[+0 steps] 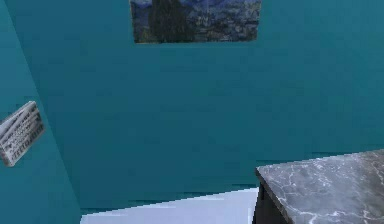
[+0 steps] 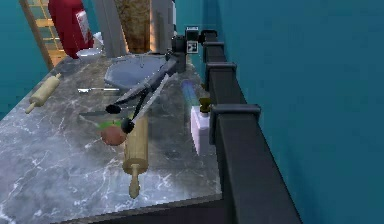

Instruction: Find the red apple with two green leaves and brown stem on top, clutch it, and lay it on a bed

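A small round thing, red with green on it, lies on the grey marble countertop (image 2: 60,160); its shape and colour fit the apple (image 2: 113,131). The dark arm bar (image 2: 235,130) runs up the arm side view's right. From its far end the gripper (image 2: 118,106) reaches down and left across the counter. Its thin fingers (image 2: 140,92) end close to the apple. I cannot tell whether the gripper holds anything, because the apple and counter lie right behind its far end.
A wooden rolling pin (image 2: 134,155) lies beside the apple and another rolling pin (image 2: 42,92) near the counter's left edge. A blue-grey dish (image 2: 135,68), a pale bottle (image 2: 201,125) and a red appliance (image 2: 68,25) stand further back. Ahead are a teal wall, a painting (image 1: 195,20) and a counter corner (image 1: 325,190).
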Robot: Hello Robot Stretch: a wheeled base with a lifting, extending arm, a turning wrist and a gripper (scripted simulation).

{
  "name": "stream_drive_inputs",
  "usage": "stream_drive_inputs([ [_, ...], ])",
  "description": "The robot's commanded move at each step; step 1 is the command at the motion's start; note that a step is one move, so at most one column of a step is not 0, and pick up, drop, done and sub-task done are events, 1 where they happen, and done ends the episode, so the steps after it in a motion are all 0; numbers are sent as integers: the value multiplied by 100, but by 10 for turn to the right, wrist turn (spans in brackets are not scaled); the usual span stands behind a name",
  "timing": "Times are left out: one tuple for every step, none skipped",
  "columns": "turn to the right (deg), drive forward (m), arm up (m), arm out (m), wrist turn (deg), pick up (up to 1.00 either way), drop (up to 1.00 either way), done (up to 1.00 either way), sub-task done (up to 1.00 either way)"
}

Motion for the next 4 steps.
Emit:
stream_drive_inputs([
  [0,0,0,-46,0,0,0,0,0],
  [-90,0,0,0,0,0,0,0,0],
  [0,30,0,0,0,0,0,0,0],
  [150,0,0,0,0,0,0,0,0],
])
